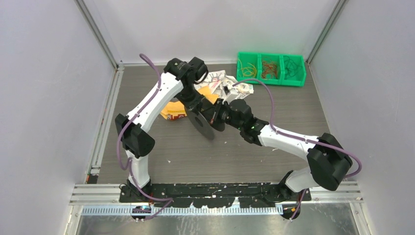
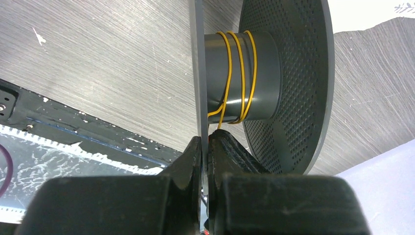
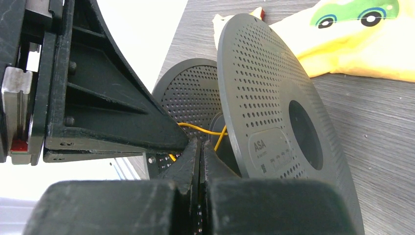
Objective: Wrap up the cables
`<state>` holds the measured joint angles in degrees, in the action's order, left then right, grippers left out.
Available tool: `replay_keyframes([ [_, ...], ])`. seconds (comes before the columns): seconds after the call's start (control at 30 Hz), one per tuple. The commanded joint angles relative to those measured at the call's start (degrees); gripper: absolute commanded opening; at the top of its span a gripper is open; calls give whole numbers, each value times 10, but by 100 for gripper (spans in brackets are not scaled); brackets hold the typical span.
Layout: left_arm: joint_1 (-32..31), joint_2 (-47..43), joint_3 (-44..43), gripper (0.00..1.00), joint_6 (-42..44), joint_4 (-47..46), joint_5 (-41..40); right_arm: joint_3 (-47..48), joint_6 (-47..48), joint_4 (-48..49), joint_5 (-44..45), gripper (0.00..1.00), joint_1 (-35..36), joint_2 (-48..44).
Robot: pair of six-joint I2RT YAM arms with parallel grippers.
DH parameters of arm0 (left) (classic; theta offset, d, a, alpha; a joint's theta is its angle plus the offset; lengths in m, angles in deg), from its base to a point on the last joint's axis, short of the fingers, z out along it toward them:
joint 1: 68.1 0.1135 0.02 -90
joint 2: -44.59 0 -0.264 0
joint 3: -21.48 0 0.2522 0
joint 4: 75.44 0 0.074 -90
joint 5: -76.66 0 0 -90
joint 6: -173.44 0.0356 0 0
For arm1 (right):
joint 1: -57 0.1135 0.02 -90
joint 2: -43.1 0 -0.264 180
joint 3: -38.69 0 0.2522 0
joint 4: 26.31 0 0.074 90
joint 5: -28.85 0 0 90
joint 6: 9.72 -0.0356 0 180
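Observation:
A black perforated spool hangs on edge above the table centre. My left gripper is shut on the thin edge of one spool flange; it shows in the top view too. A thin yellow cable lies in three turns round the grey hub. My right gripper is shut beside the spool, and the yellow cable runs from the hub into its fingertips. It shows in the top view against the spool. More loose cables lie in a bin.
A green three-compartment bin stands at the back right. A yellow bag with a car print lies behind the spool, also in the right wrist view. A crumpled white bag lies behind the grippers. The left gripper's body is close on the right gripper's left.

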<state>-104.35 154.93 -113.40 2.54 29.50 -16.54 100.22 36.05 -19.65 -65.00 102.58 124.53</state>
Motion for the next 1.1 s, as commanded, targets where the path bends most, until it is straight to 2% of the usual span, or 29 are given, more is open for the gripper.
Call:
replay_keyframes([
  [0.0,2,-35,-11,1,-15,106,12,-10,-26,37,-39,1,15,2],
  [0.2,2,7,-21,1,24,106,49,-20,-4,17,-11,1,17,2],
  [0.33,2,26,-28,7,50,106,56,-29,-9,16,-5,1,18,4],
  [0.43,2,28,-30,18,60,105,57,-36,-9,17,5,0,19,2],
  [0.53,1,22,-27,37,62,97,48,-40,-5,17,11,0,20,3],
  [0.6,2,13,-17,41,63,82,49,-43,-3,19,14,1,20,8],
  [1.07,1,-5,2,46,111,-1,54,-48,-2,12,67,1,19,0],
])
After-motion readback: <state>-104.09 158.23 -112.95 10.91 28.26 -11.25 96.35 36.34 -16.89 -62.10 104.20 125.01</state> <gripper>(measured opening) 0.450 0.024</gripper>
